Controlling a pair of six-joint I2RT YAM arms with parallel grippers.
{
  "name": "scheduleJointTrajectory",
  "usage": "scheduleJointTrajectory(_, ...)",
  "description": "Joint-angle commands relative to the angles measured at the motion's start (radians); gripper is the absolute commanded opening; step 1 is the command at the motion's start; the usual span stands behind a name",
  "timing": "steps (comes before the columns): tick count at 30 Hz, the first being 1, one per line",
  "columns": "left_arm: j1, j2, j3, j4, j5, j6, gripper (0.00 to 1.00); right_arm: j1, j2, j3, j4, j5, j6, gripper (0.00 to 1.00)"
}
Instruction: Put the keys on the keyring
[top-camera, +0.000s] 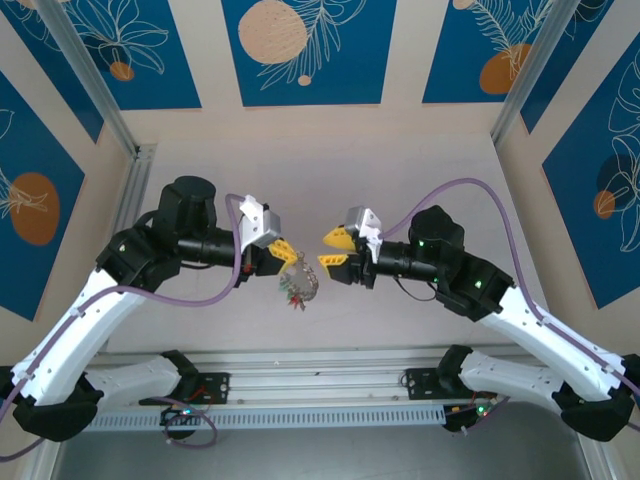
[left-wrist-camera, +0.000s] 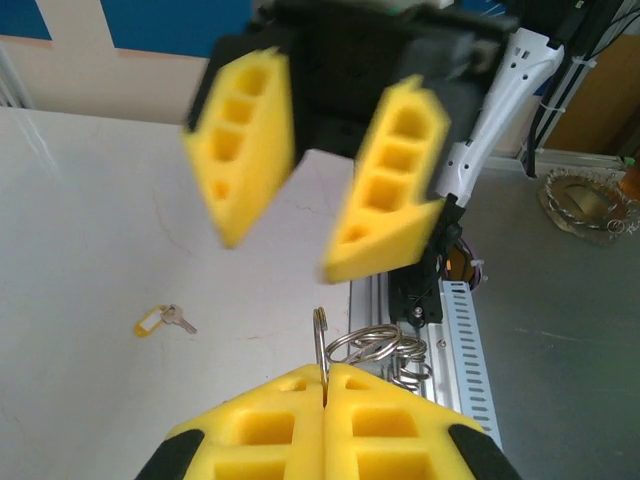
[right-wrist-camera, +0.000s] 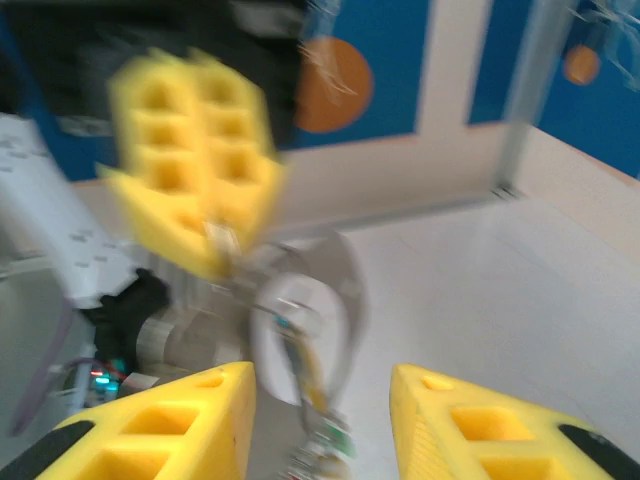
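Left gripper (left-wrist-camera: 325, 400) pinching keyring (top-camera: 296, 287) edge, right gripper (top-camera: 335, 250) parted

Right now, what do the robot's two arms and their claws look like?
Both match: white shells low down, black joints and forearms. The left arm and right arm each carry a purple cable. The left gripper and right gripper each have two wedge-shaped yellow fingers with square hollows. Small green lights glow on the right arm.
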Motion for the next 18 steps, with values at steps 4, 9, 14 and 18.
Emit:
scheduleJointTrajectory(4, -0.009, -0.072, -0.149, 0.123, 0.01, -0.022, 0.0, -0.277, 0.067, 0.021, -0.179, 0.148, 0.315, 0.47)
scheduleJointTrajectory(9, 0.006, -0.123, -0.262, 0.194, -0.001, -0.063, 0.0, -0.459, 0.171, 0.001, -0.323, 0.169, 0.468, 0.47)
scheduleJointTrajectory(14, 0.041, -0.123, -0.333, 0.25, 0.031, -0.123, 0.0, -0.517, 0.312, -0.079, -0.3, 0.161, 0.523, 0.46)
scheduleJointTrajectory(18, 0.081, -0.121, -0.372, 0.286, 0.068, -0.139, 0.0, -0.549, 0.442, -0.102, -0.251, 0.15, 0.536, 0.44)
